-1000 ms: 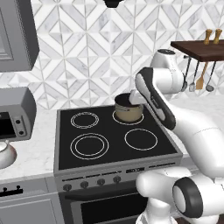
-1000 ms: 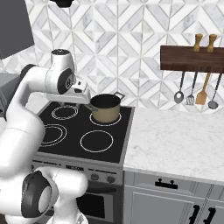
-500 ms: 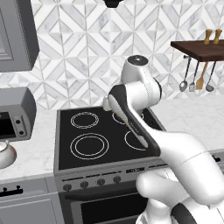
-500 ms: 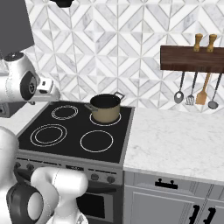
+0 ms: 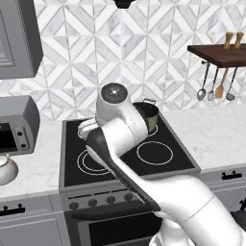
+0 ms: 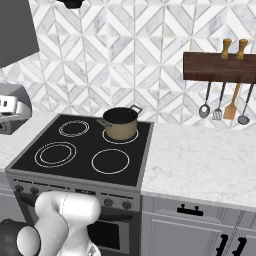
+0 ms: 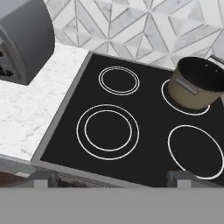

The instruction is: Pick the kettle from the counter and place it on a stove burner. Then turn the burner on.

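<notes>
Grey-and-white chevron tile backs a black glass cooktop (image 7: 144,109) set into the white marble desk (image 5: 33,168). Over at 9 o'clock from the cooktop, at the frame's left edge, there's the kettle (image 5: 6,169) on the desk: a round white body, cut off by the edge, sitting below a grey toaster oven (image 5: 17,126). The gripper (image 7: 111,180) hangs over the cooktop's front edge, fingers spread wide, holding nothing. The widest double-ring stove burner (image 7: 108,131) lies bare, and a tan pot (image 7: 197,83) sits at its 2 o'clock.
</notes>
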